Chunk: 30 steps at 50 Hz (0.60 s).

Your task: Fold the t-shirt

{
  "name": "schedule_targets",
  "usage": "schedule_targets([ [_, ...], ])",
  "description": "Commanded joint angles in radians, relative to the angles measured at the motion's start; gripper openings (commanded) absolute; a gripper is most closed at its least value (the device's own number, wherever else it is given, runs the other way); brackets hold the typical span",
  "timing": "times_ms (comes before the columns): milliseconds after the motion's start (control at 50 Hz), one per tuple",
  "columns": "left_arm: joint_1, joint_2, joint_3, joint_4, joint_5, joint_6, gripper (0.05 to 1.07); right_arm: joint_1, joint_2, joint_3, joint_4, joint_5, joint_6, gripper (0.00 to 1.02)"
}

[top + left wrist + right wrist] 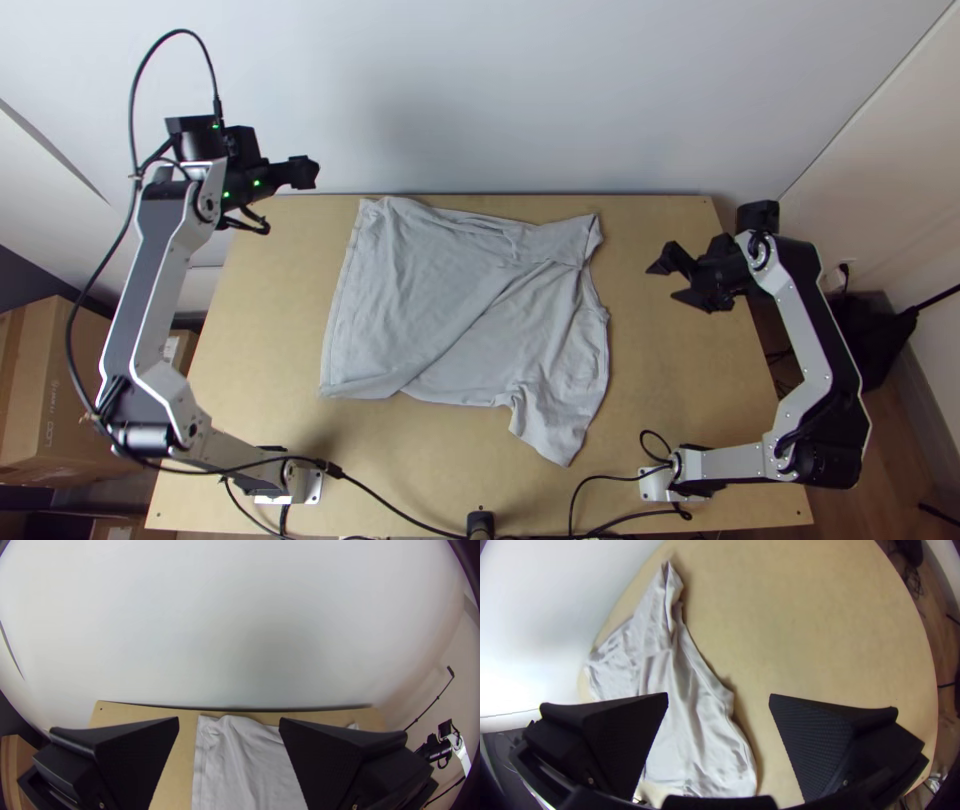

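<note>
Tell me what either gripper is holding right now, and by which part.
Nothing is held: both the left gripper and the right gripper are open, and the t-shirt lies on the table.

In the top view the left arm [150, 280] runs leftward from its base at lower left, bends at the elbow and rises to the upper left, its gripper [290, 200] turned toward the right. The right arm [815, 345] goes rightward from its base at lower right, bends, then slants up and back left; its gripper [663, 283] aims leftward. In the wrist views both pairs of fingers [135, 755] stand wide apart.
</note>
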Motion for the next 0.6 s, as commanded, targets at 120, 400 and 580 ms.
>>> schedule_targets([
  [120, 0.002, -0.171, -0.092, -0.045, 0.012, 0.033, 1.02, -0.032, -0.095, -0.205, -0.100, -0.043, -0.161, 0.75],
  [400, 0.002, -0.276, -0.204, -0.045, 0.011, 0.045, 1.02, 0.092, -0.181, -0.428, -0.031, -0.030, -0.221, 0.55],
  [580, 0.002, -0.313, -0.233, -0.048, 0.011, 0.047, 1.02, 0.178, -0.187, -0.494, 0.009, -0.017, -0.205, 0.55],
])
